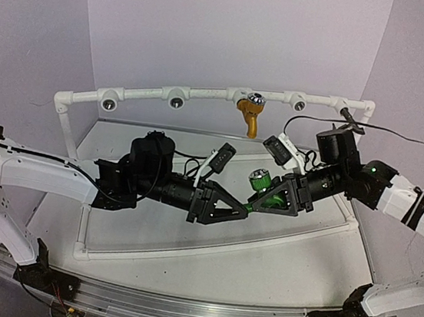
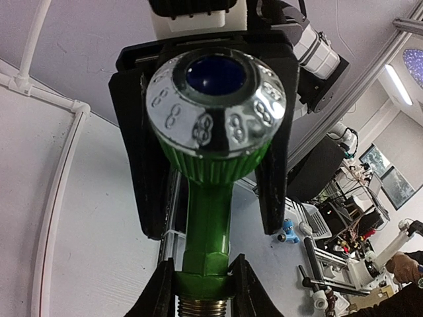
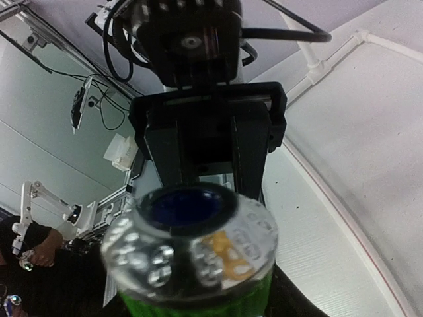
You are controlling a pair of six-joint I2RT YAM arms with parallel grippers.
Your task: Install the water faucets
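Your left pincer (image 2: 202, 285) is pressed onto the green faucet (image 2: 213, 198) low on its stem, just above the bare thread, holding it over the middle of the table (image 1: 183, 267). The right pincer (image 1: 265, 201) flanks the ribbed collar; whether it grips cannot be told. This looks like a hand-over. Next, one pincer needs a sure hold to carry the thread to a free socket on the white pipe frame (image 1: 193, 93), where the yellow faucet (image 1: 249, 115) already hangs. The spout is hidden.
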